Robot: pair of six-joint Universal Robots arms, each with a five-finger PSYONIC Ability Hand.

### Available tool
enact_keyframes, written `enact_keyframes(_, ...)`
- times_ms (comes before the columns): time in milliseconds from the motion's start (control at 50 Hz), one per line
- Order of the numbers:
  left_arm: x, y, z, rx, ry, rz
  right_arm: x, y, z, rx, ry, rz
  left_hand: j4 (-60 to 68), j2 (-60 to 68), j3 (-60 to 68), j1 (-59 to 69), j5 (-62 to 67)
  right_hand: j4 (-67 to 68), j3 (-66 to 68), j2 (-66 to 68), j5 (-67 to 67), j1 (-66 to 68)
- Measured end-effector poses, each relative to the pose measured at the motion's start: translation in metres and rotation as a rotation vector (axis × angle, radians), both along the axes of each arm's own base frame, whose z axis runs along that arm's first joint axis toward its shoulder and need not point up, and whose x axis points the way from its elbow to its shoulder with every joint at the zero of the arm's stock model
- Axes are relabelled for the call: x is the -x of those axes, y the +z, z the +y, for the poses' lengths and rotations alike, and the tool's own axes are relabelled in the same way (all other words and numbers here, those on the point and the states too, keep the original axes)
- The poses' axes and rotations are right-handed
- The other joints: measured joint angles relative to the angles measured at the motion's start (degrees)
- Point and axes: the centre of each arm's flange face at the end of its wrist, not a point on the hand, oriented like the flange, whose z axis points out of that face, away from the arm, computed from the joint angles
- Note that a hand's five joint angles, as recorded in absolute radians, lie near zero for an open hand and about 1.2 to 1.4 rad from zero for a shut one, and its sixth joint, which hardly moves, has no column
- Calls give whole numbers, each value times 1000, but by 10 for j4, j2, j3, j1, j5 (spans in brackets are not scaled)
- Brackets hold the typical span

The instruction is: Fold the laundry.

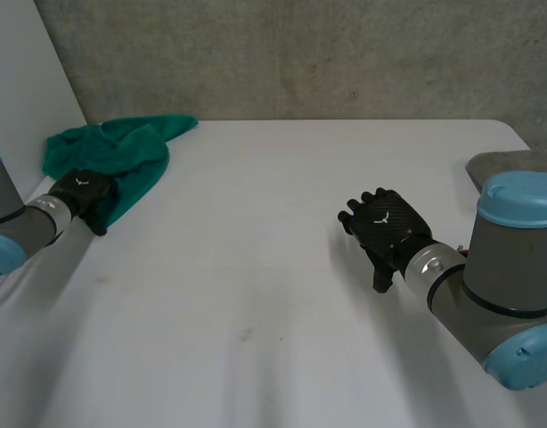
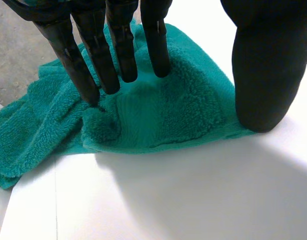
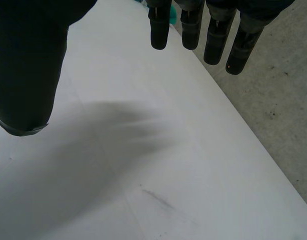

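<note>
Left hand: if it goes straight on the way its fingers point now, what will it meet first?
The green towel; the left hand has its straight fingertips on it, seemingly pressing in.

My left hand point(image 1: 82, 192) covered part of the green towel point(image 1: 122, 147); my right arm point(image 1: 510, 267) half hid some grey thing point(image 1: 510, 166).
</note>
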Motion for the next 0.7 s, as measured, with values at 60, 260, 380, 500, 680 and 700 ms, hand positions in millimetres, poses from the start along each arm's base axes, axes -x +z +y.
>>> enact_keyframes(60, -1, -1, -2, 5, 8, -5, 0, 0, 0, 1, 0, 0, 2, 1, 1, 1, 0, 0, 0, 0, 0, 0)
enact_keyframes(260, -4, -1, -9, 35, 30, -15, 0, 0, 0, 2, 0, -1, 11, 4, 1, 2, 0, 0, 0, 0, 0, 0)
enact_keyframes(380, -4, 2, -12, 64, 32, -17, 0, 0, 0, 1, 0, 0, 11, 4, 1, 2, 0, 0, 0, 0, 0, 0)
enact_keyframes(500, -4, 3, -17, 88, 34, -18, 0, 0, 0, 0, 0, 0, 11, 4, 1, 2, 12, 0, 0, 0, 0, 0)
enact_keyframes(680, -5, -1, -21, 100, 35, -19, 0, 0, -1, 3, 0, -1, 34, 28, 25, 27, 34, 0, 0, 0, 0, 0)
enact_keyframes(700, -5, -1, -22, 101, 35, -19, 0, 0, -1, 4, 0, -1, 42, 34, 33, 37, 40, 0, 0, 0, 0, 0)
